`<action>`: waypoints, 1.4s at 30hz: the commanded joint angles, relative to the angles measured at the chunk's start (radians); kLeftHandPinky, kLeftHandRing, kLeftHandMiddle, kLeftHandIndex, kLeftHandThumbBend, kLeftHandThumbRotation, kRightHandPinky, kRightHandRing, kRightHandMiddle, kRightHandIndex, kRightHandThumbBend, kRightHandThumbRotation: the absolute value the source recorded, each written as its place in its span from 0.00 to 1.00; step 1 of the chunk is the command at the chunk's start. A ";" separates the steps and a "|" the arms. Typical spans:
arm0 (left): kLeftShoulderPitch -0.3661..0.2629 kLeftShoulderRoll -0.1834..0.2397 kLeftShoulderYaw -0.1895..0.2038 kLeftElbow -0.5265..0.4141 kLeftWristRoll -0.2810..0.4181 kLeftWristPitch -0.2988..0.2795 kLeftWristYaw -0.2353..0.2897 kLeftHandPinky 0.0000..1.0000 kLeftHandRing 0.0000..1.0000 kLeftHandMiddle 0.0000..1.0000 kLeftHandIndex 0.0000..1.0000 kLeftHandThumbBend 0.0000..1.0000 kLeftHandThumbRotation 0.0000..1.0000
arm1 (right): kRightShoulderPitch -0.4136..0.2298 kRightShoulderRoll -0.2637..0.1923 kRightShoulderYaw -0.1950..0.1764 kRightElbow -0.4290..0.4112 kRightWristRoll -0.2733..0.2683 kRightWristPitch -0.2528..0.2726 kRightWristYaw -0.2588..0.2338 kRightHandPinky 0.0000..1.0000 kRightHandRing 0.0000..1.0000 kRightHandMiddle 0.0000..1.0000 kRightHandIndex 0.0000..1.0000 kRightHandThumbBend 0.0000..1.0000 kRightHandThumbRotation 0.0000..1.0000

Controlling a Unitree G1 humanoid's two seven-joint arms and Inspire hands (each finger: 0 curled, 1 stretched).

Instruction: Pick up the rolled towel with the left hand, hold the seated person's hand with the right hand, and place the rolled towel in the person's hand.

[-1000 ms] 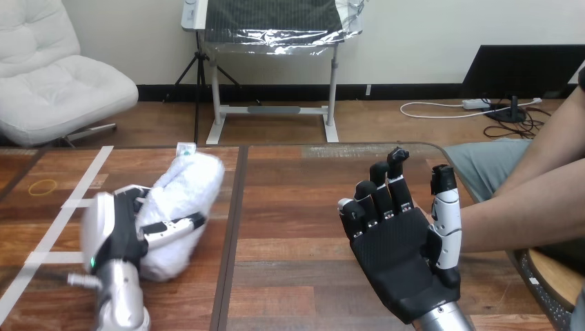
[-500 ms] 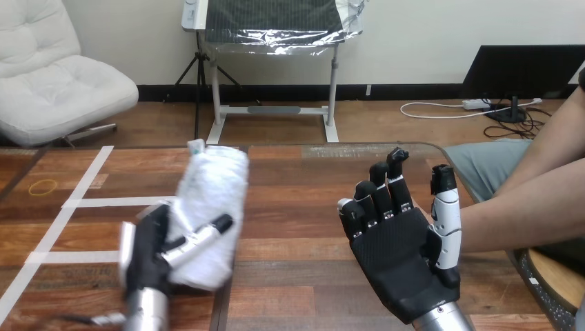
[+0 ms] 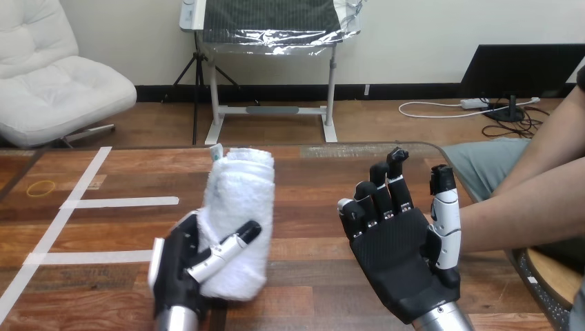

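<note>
My left hand [image 3: 183, 269] is shut on the white rolled towel [image 3: 240, 200], with its thumb across the roll's front. It holds the towel upright a little left of the table's middle. My right hand [image 3: 403, 258] stands to the right with its black palm facing me and its fingers nearly straight, open. The person's forearm [image 3: 524, 210] comes in from the right edge and passes behind my right hand's thumb. The person's hand is hidden behind my palm, so I cannot tell whether the two touch. A gap of bare table separates the towel from my right hand.
White tape lines [image 3: 117, 203] and a yellow rubber band [image 3: 43, 186] lie on the wooden table [image 3: 310, 179] at the left. A round stool [image 3: 555, 276] stands at the lower right, past the table's edge.
My left hand has carried the towel rightwards, from the table's left part towards its middle, and the roll now stands more upright. My right hand and the person's forearm have stayed still.
</note>
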 commanded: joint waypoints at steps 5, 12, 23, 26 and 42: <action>-0.006 -0.042 -0.002 -0.353 -0.058 -0.041 -0.102 0.30 0.36 0.42 0.48 0.78 0.05 | -0.074 0.063 -0.035 -0.024 0.014 -0.038 0.040 0.34 0.48 0.57 0.58 0.64 0.26; 0.031 -0.067 -0.020 -0.409 -0.074 -0.022 -0.147 0.29 0.36 0.42 0.48 0.79 0.06 | -0.076 0.058 -0.043 -0.028 0.010 -0.049 0.045 0.36 0.49 0.58 0.58 0.65 0.24; 0.083 -0.098 -0.058 -0.473 -0.048 -0.039 -0.185 0.30 0.36 0.42 0.48 0.79 0.06 | -0.079 0.041 -0.043 -0.043 -0.071 -0.136 0.082 0.40 0.51 0.61 0.61 0.69 0.18; 0.088 -0.105 -0.063 -0.474 -0.053 -0.051 -0.207 0.31 0.37 0.42 0.48 0.78 0.06 | -0.080 0.035 -0.040 -0.047 -0.118 -0.180 0.095 0.40 0.53 0.62 0.62 0.69 0.19; 0.099 -0.134 -0.071 -0.498 -0.023 -0.067 -0.210 0.32 0.38 0.43 0.48 0.79 0.09 | -0.095 0.010 -0.042 -0.041 -0.372 -0.444 0.104 0.43 0.61 0.69 0.68 0.65 0.23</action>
